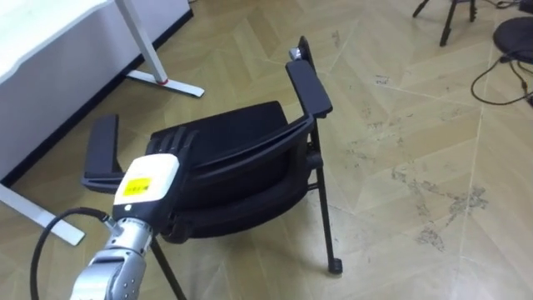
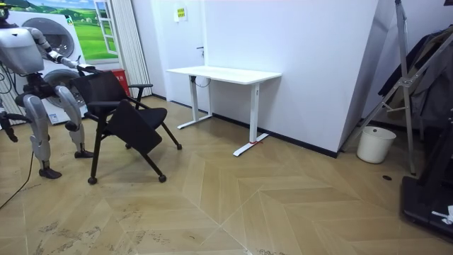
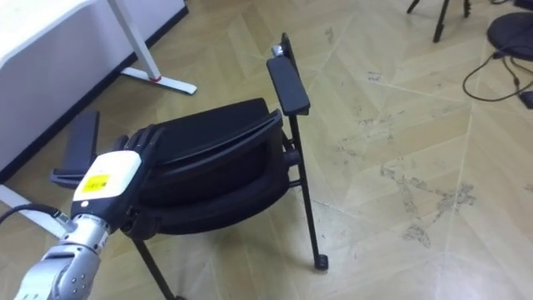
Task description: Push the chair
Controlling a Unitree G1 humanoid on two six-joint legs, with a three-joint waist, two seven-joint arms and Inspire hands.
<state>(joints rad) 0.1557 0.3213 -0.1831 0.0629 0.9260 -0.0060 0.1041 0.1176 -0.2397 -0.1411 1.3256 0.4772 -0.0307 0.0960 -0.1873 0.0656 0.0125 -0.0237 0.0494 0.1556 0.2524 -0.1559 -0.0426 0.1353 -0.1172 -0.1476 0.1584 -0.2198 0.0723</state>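
Near the white desk [image 2: 223, 73], on the wooden floor [image 1: 400, 208], the black chair [image 1: 233, 158] is found. It is set close to the desk's long white foot [image 1: 166, 82] but apart from it. In the room view the chair is seen on the side of the desk away from the white bucket [image 2: 375, 144]. The robot is seen standing behind the chair, farther from the desk than the chair is, with one arm stretched out to the top of the chair's back. In the eye views the left hand [image 1: 150, 179] is laid on the top edge of the chair's back, at the end nearer the desk. Its fingers are dark against the dark chair, and they are open, not closed round the edge. Two flat armrests are seen, one [image 1: 102, 150] on the desk's side, just by the hand, and one [image 1: 308, 83] on the side away from the desk. In the room view the seat [image 2: 134, 127] is seen about level. Thin black tripod legs [image 1: 450, 17] are seen across the floor, well apart from the desk.
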